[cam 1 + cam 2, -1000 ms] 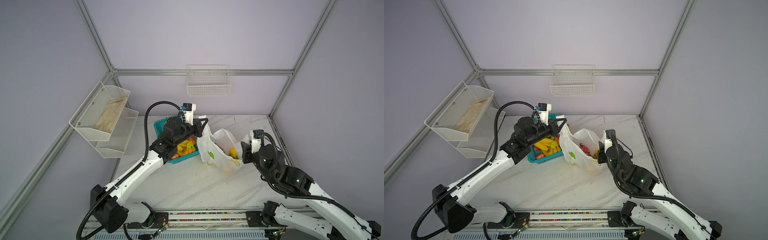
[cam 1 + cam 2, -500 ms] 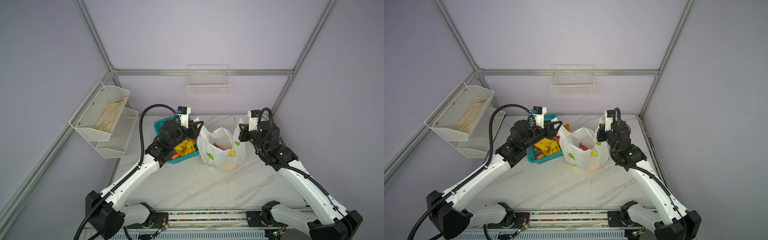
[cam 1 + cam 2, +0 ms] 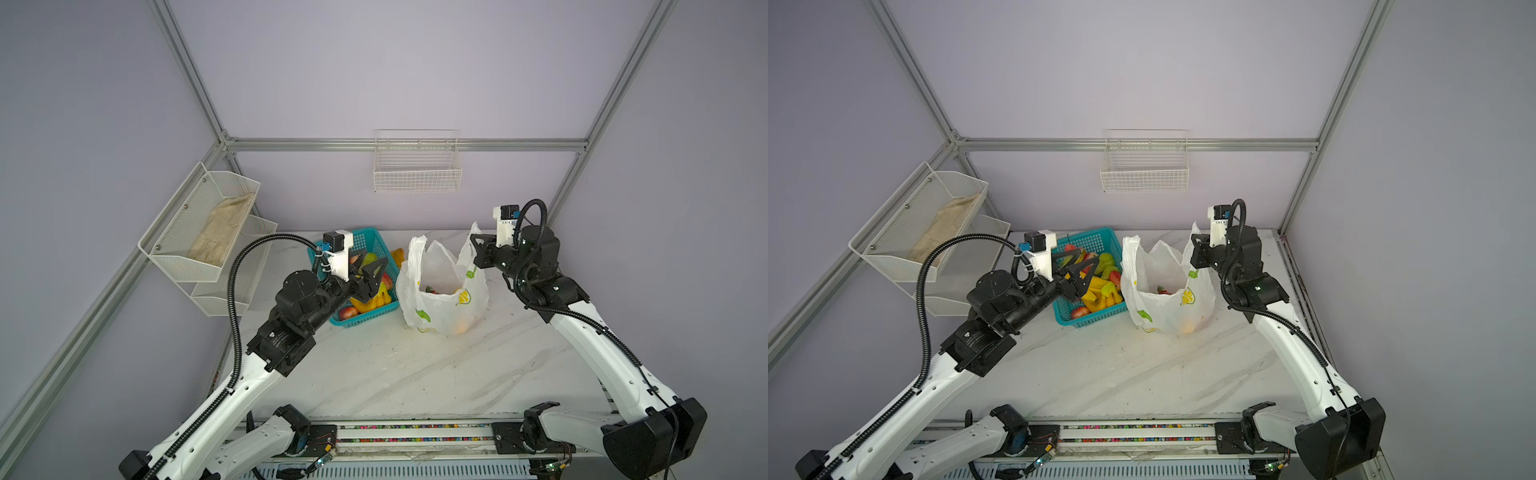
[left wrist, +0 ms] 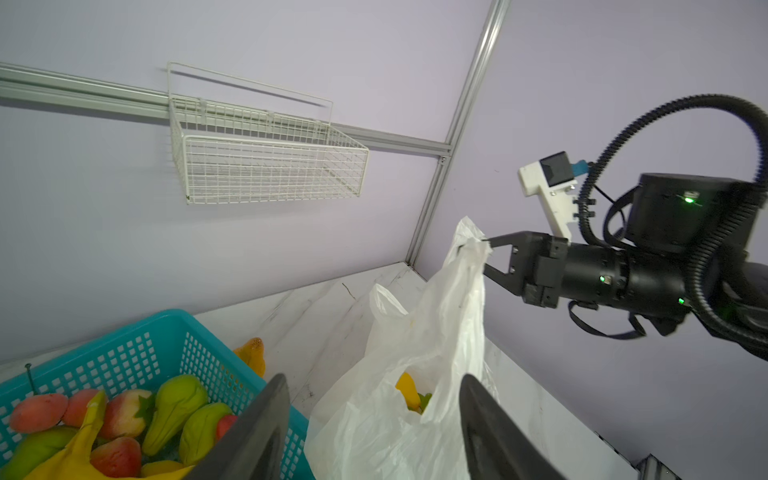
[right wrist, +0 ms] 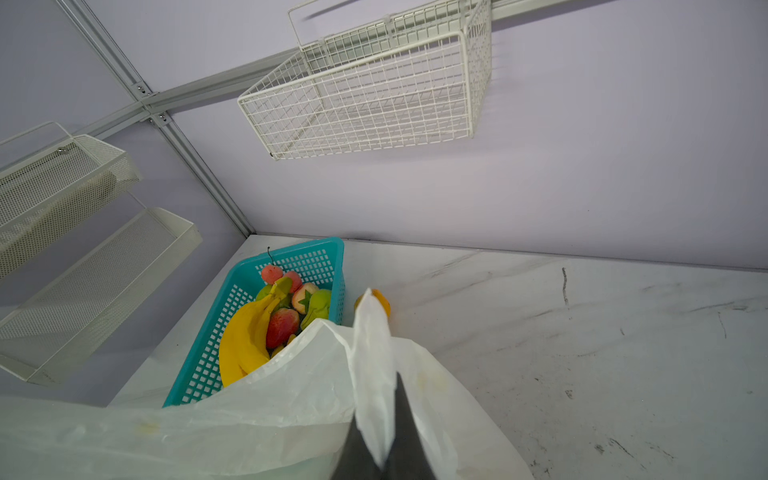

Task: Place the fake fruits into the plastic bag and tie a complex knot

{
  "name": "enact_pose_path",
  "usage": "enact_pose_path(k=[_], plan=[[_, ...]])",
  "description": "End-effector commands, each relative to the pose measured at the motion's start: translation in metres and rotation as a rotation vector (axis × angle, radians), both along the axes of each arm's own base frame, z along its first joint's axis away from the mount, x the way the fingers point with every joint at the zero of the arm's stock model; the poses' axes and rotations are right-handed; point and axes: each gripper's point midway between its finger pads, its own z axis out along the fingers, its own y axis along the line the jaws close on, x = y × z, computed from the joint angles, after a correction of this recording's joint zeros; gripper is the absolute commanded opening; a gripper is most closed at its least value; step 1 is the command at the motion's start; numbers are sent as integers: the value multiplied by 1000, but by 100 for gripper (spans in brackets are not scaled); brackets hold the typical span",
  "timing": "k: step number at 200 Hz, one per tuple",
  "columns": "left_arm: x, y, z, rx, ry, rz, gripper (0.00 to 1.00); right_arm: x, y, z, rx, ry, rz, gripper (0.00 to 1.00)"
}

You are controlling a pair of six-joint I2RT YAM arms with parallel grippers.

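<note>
Fingers (image 4: 511, 239) of our right gripper (image 3: 473, 249) are pinching one handle (image 4: 469, 237) of the plastic bag (image 3: 440, 303), which is standing open on the table (image 3: 415, 374) beside the basket (image 3: 374, 239), a few fruits inside. We are holding the left gripper (image 3: 371, 272) spread wide and empty over the fruits (image 4: 174, 399) in the basket. Risk: with one handle unsupported, the mouth may fold shut and deflect a dropped fruit.

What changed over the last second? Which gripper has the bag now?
The left gripper let go of the plastic bag at its left handle, opened, and drew back over the teal basket. The right gripper moved forward beside the bag, shut on the right handle and holds it up. The bag's base, the basket and the fake fruits in it stayed put.
</note>
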Motion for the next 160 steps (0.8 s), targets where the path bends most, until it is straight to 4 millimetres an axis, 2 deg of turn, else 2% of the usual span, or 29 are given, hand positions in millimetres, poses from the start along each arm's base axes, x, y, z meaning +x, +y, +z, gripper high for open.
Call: enact_pose_path(k=[1,16,33,60,74,98,112,118,120,123,134,160], plan=[[-38,-33,-12,112,-78,-216,62,-3,2,17,48,-35,21,3],[-63,-63,-15,171,-113,-358,61,-5,1,15,54,-25,20,3],[-82,-99,-19,234,-144,-481,59,-9,-2,15,60,-20,17,3],[-93,-148,-17,271,-180,-608,56,-19,-6,15,73,-7,26,3],[-85,-167,-13,269,-193,-611,54,-24,-7,15,78,-3,30,3],[-51,-189,-7,270,-197,-516,53,-31,-9,13,87,10,35,3],[-33,-196,-6,279,-215,-459,54,-36,-11,15,94,12,36,4],[-28,-195,0,273,-229,-435,55,-38,-12,15,98,13,36,4],[-22,-201,-10,291,-214,-433,56,-39,-12,15,100,13,37,4],[-17,-203,-13,300,-213,-425,56,-39,-12,16,102,13,37,4],[-6,-206,-12,307,-222,-394,59,-42,-12,16,112,18,42,4],[11,-212,-12,327,-253,-362,67,-47,-9,18,138,27,58,5]])
